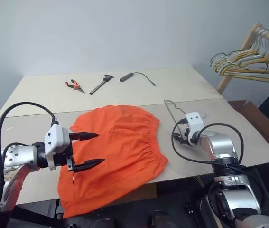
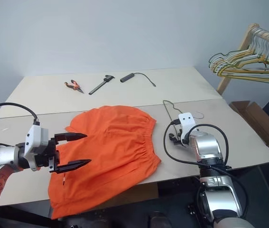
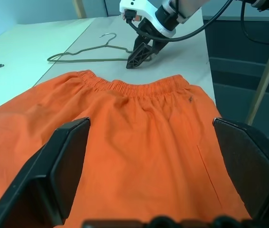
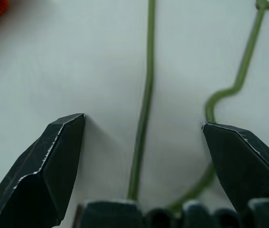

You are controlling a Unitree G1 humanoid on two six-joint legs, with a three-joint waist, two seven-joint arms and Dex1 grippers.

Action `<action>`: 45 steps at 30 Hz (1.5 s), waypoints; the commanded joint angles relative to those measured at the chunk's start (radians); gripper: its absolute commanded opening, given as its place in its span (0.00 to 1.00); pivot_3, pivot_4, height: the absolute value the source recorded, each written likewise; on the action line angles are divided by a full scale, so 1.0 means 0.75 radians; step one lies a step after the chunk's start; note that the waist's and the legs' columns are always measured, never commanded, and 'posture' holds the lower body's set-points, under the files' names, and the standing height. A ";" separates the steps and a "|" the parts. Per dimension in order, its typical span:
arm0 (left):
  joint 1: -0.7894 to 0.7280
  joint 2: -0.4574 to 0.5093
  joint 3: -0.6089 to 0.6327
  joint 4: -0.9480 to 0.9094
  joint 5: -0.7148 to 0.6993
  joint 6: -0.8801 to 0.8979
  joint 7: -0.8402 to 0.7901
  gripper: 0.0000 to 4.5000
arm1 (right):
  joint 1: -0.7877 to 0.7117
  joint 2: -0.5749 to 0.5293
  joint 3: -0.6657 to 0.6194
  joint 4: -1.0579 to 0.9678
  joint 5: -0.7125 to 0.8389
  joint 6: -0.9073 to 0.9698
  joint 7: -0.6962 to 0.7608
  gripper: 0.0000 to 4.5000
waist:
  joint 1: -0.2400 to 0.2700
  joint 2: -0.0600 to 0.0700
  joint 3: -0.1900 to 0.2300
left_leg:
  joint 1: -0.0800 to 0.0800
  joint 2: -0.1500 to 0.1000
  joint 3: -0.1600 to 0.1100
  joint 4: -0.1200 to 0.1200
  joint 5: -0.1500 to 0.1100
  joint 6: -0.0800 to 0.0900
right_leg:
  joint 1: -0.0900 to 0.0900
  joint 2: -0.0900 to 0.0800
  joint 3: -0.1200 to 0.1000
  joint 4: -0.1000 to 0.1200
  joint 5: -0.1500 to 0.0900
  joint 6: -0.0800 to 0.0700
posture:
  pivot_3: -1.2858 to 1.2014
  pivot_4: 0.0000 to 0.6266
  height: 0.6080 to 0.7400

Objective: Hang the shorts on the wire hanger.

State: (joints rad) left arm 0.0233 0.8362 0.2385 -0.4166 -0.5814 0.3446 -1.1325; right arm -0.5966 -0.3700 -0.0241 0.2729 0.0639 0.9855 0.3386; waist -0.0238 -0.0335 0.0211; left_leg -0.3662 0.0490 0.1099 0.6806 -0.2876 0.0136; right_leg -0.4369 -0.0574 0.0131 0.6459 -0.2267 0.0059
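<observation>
Straddling one thin arm of the wire hanger (image 4: 143, 109), the right claw (image 4: 141, 130) is spread wide and empty, tips down at the desk (image 1: 39, 95). That wire runs from six to twelve o'clock between its fingers, hook further off. At nine o'clock lie the orange shorts (image 1: 120, 147), flat, under the left claw (image 1: 87, 150), also spread and empty.

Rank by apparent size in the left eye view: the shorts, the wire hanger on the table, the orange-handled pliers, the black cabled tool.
1. shorts, by far the largest.
2. wire hanger, partly hidden by the right gripper.
3. black cabled tool.
4. orange-handled pliers; they lie farther back, so they look small.
</observation>
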 commanded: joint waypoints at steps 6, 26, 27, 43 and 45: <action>-0.054 -0.009 0.019 -0.021 -0.072 0.000 -0.018 1.00 | -0.139 0.013 0.042 0.175 -0.006 -0.117 0.043 1.00 | -0.026 0.000 0.000 | 0.000 0.000 -0.001 0.000 0.000 0.000 | 0.000 0.000 0.000 0.000 0.000 0.000 | 0.53 0.00 1.00; -0.048 -0.015 -0.008 -0.043 -0.066 -0.023 -0.006 1.00 | -0.191 0.011 0.138 0.539 -0.078 -0.194 0.101 0.02 | -0.025 -0.008 -0.008 | 0.020 0.001 -0.001 -0.001 0.000 0.001 | 0.021 0.000 0.001 -0.004 0.000 0.001 | 0.54 0.00 1.00; -0.050 -0.015 -0.009 -0.041 -0.065 -0.024 -0.006 1.00 | -0.193 0.010 0.137 0.543 -0.079 -0.196 0.102 0.02 | -0.025 -0.008 -0.009 | 0.020 0.001 -0.001 -0.001 0.000 0.001 | 0.021 0.000 0.001 -0.004 0.000 0.001 | 0.54 0.00 1.00; -0.554 -0.463 -0.007 0.190 -0.333 0.555 0.774 1.00 | 0.014 0.074 0.070 -0.287 -0.026 -0.555 0.008 0.02 | -0.022 0.003 -0.002 | 0.015 -0.001 -0.012 -0.001 0.000 0.001 | 0.017 -0.001 0.002 -0.005 0.002 0.005 | 0.52 0.00 1.00; -0.634 -0.590 0.050 0.250 -0.426 0.591 0.901 1.00 | 0.057 0.124 0.074 -0.401 0.002 -0.645 0.014 0.02 | -0.028 0.002 -0.002 | 0.015 -0.002 -0.014 -0.001 -0.001 0.002 | 0.018 -0.001 0.003 -0.006 0.002 0.006 | 0.52 0.00 1.00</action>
State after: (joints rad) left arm -0.4129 0.4142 0.2302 -0.2410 -0.8332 0.7607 -0.5339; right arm -0.5556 -0.2952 0.0370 0.0639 0.0337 0.5770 0.3453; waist -0.0446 -0.0317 0.0194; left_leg -0.3552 0.0476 0.0985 0.6797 -0.2888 0.0156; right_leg -0.4236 -0.0584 0.0150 0.6410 -0.2250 0.0105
